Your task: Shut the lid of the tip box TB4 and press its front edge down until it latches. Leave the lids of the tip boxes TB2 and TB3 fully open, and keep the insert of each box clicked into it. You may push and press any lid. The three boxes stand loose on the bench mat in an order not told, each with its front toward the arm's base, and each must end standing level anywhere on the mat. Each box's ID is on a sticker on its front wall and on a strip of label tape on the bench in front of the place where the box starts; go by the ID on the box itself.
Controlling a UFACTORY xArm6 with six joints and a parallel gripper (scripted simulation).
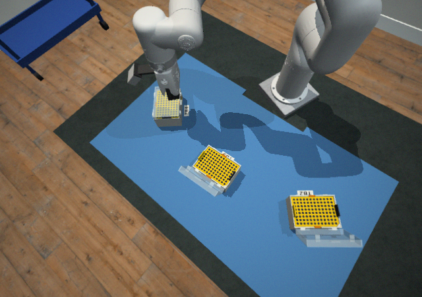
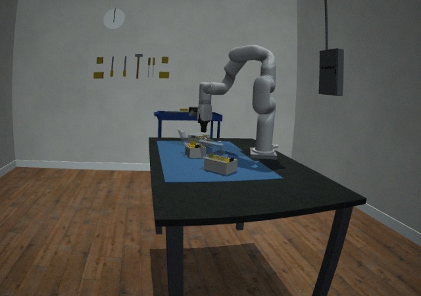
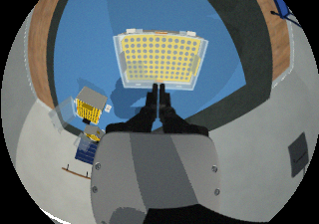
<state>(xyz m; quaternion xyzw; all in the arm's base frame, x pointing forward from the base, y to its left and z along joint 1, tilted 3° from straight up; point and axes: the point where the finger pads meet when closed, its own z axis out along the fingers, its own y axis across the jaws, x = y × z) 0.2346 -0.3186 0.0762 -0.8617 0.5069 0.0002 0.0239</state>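
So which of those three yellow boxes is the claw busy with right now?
Start at the blue mat on the black table. Three boxes sit on it; take the one at the end under the claw. Its clear lid lies down over the yellow grid, while the other two have lids folded flat open behind them.

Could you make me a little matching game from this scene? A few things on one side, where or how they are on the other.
Things:
1. Gripper
2. Middle tip box
3. Blue cart
4. Arm's base plate

Descriptions:
A. Stands on the wooden floor, off the table
B. Jaws shut, empty, down over the box whose clear lid lies across its yellow insert
C. On the black table top, beside the blue mat
D. Turned askew on the mat, lid folded open

Pairs: 1-B, 2-D, 3-A, 4-C
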